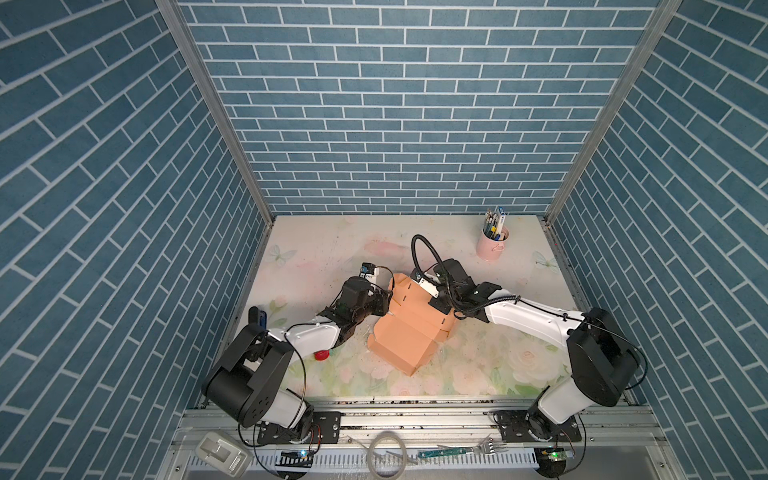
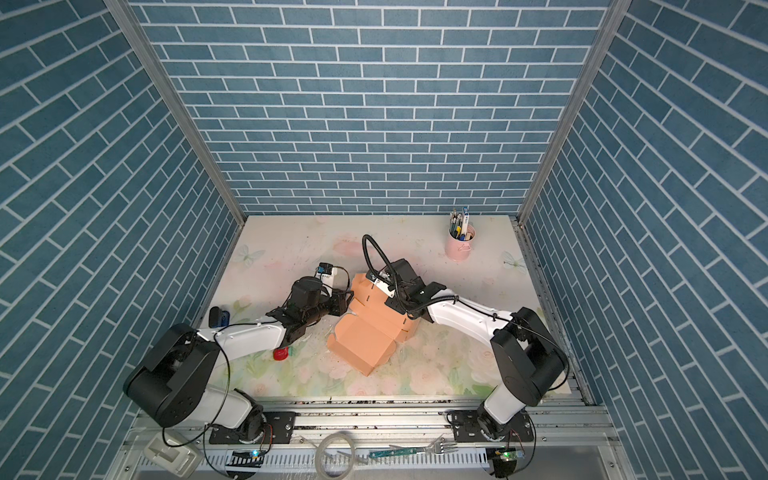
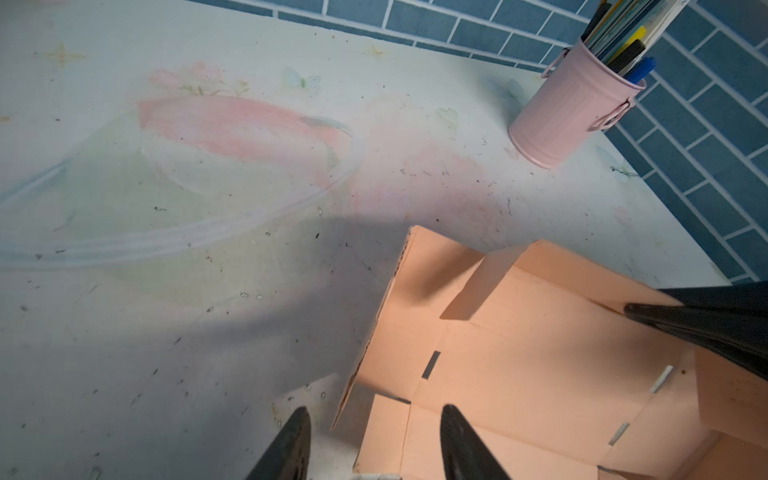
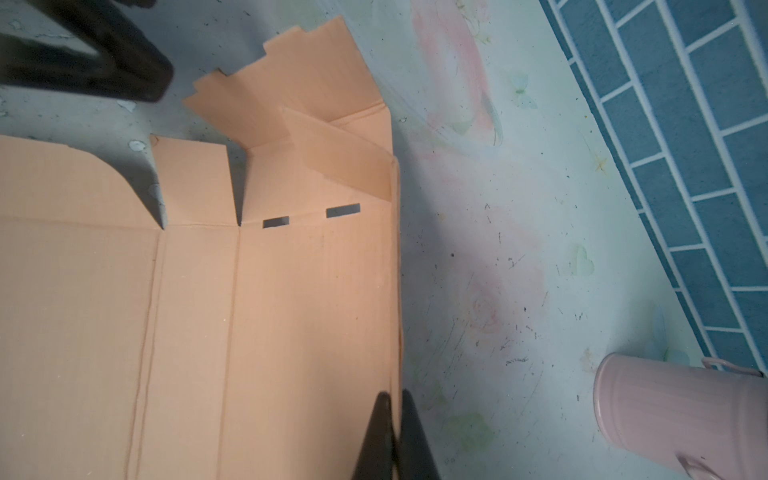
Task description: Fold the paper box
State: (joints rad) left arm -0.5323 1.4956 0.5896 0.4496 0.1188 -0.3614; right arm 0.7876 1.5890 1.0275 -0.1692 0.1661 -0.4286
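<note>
The paper box [image 1: 409, 332] [image 2: 365, 338] is a peach-orange die-cut sheet, partly folded, lying mid-table in both top views. In the right wrist view its panels [image 4: 249, 311] lie flat with two slots, and one wall stands upright along an edge. My right gripper [image 4: 397, 395] [image 1: 419, 282] is shut on that upright wall. My left gripper [image 3: 376, 415] [image 1: 386, 297] is open at the sheet's left side. One of its fingers hangs over the cardboard [image 3: 519, 353], the other over the table, with a raised flap edge between them.
A pink cup of pens [image 1: 492, 245] [image 3: 569, 112] [image 4: 673, 407] stands at the back right. A small red object [image 1: 321, 354] and a blue-black object [image 1: 258, 318] lie by the left arm. A fork [image 1: 478, 448] and a clear ring [image 1: 386, 455] rest on the front rail.
</note>
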